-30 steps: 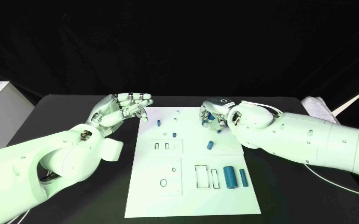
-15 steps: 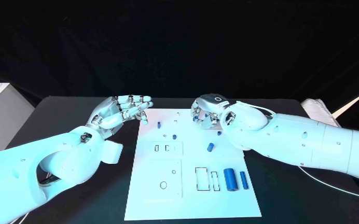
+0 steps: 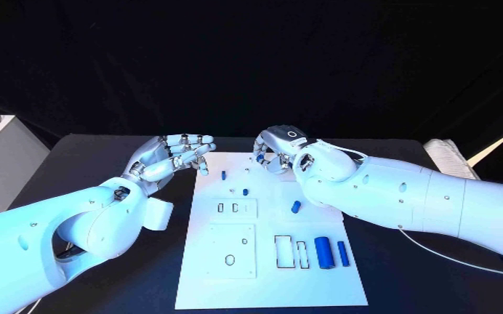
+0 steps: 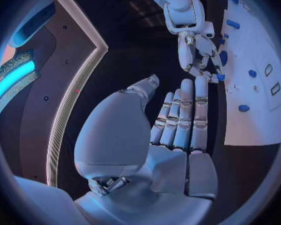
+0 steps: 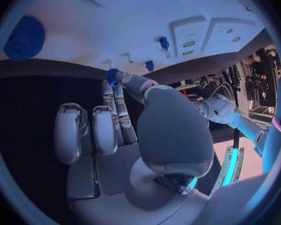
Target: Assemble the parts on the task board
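Observation:
The white task board (image 3: 315,285) lies mid-table. My right hand (image 3: 275,153) hovers over the board's far edge and pinches a small blue part (image 5: 112,75) at its fingertips; the left wrist view shows this right hand (image 4: 195,45) too. My left hand (image 3: 173,151) hangs beside the board's far left corner, palm toward me, fingers lightly curled, holding nothing. On the board a blue peg (image 3: 222,175) stands upright and a short blue piece (image 3: 296,206) lies loose. Near the right edge lie a thick blue cylinder (image 3: 323,252) and a thinner one (image 3: 341,253).
Two empty rectangular slots (image 3: 283,250) sit beside the cylinders, and two square insert plates (image 3: 236,208) with small holes lie left of them. A white box (image 3: 9,155) stands at the table's left edge. A pale cable bundle (image 3: 448,151) lies at the far right.
My right hand has moved left and away from me along the board's far edge, keeping the blue part. The left hand has hardly moved.

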{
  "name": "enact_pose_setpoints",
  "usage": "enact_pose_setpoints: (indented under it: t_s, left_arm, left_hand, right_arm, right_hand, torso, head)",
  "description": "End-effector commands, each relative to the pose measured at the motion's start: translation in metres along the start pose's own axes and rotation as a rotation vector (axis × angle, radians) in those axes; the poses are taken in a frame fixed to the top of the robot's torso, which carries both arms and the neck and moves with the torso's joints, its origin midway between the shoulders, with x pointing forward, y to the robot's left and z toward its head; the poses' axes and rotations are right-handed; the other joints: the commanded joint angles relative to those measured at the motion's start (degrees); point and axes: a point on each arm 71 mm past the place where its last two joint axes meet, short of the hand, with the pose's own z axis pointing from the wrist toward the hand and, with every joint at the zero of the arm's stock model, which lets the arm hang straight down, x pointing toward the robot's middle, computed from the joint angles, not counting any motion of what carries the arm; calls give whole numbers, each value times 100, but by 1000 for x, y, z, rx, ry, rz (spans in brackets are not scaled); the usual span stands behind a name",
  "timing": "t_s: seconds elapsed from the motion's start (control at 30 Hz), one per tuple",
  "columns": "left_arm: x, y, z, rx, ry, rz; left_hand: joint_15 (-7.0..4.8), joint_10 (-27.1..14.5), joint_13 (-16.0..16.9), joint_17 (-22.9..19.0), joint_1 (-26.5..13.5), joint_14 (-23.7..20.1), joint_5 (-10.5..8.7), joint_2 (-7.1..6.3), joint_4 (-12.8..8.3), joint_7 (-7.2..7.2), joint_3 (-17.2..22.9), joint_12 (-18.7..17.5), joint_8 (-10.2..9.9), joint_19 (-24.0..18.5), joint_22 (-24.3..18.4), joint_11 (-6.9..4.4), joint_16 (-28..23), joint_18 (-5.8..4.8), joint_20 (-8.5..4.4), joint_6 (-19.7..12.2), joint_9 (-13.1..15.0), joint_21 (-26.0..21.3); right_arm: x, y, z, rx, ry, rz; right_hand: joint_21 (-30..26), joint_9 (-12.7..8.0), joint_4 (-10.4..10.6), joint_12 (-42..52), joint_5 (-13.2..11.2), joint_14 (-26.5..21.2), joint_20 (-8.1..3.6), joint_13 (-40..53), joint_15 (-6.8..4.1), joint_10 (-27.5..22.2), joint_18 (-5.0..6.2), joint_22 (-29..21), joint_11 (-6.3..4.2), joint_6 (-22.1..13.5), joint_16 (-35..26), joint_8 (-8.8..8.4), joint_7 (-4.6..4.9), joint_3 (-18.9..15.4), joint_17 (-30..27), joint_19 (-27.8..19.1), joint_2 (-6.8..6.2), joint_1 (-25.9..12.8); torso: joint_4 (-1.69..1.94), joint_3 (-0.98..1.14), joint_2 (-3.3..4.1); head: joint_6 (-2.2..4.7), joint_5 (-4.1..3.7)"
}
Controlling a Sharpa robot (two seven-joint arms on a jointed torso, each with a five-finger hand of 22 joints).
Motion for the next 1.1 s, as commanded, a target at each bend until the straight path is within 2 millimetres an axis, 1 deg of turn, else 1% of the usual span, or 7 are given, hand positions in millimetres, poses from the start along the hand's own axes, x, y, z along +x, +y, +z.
enact_pose_setpoints:
  t_s: [0.03,0.13,0.27,0.53,0.73,0.93,1.1]
  left_arm:
    - [4,-2,1,9,27,-8]
    - [5,-2,1,9,28,-9]
    - [5,-2,1,10,30,-9]
    - [6,-4,2,12,33,-9]
    - [7,-5,2,13,37,-9]
    - [8,-6,3,13,39,-9]
    - [8,-7,3,15,40,-8]
  left_hand:
    - [-2,-26,3,6,-58,-53,-34,11,6,55,37,22,24,-40,5,-2,38,77,6,-31,-5,20]
    - [-2,-26,3,6,-58,-53,-34,11,6,55,37,22,24,-40,5,-2,38,77,6,-31,-5,20]
    - [-2,-26,3,6,-58,-53,-34,11,6,55,37,22,24,-40,5,-2,38,77,6,-31,-5,20]
    - [-1,-28,3,7,-60,-53,-36,10,4,55,42,23,24,-45,13,-1,47,78,7,-32,-6,33]
    - [-1,-28,3,7,-60,-53,-36,10,4,55,42,23,24,-45,13,-1,47,78,7,-32,-6,33]
    - [-1,-28,3,7,-60,-53,-36,10,4,55,42,23,24,-45,13,-1,47,78,7,-32,-6,33]
    - [-1,-28,3,7,-60,-53,-36,10,4,55,42,23,24,-45,13,-1,47,78,7,-32,-6,33]
  right_arm:
    - [-2,2,4,-1,-47,-10]
    - [-1,4,7,0,-52,-11]
    - [0,4,11,1,-59,-14]
    - [5,6,19,0,-52,-21]
    - [11,5,23,8,-42,-33]
    - [14,4,25,5,-31,-41]
    - [16,5,25,0,-17,-44]
  right_hand:
    - [27,8,-19,-23,6,260,23,134,-28,98,-72,10,-93,29,39,19,30,45,10,35,50,70]
    - [22,9,-19,-25,5,259,24,135,-28,97,-70,4,-92,28,36,18,31,45,4,32,50,68]
    - [22,9,-19,-25,5,259,24,135,-28,97,-70,4,-92,28,36,18,31,45,4,32,50,68]
    - [21,11,-18,-28,3,261,25,135,-26,95,-70,2,-91,26,42,17,32,46,12,30,49,64]
    - [16,14,-16,-35,0,260,27,136,-24,89,-68,-5,-88,22,40,14,35,47,6,25,48,56]
    - [9,16,-15,-38,-2,260,28,137,-23,87,-66,-14,-87,19,40,13,35,48,4,20,47,51]
    - [8,17,-13,-41,-6,258,29,138,-21,86,-66,-15,-85,15,38,10,37,46,-1,19,44,43]
  torso:
    - [5,4,3]
    - [9,4,9]
    - [24,-7,20]
    - [16,-2,22]
    - [14,-4,23]
    - [15,-8,25]
    - [7,-3,27]
  head:
    - [-12,9]
    - [-14,14]
    - [-10,-6]
    - [-12,14]
    - [-23,28]
    - [-39,31]
    - [-51,38]
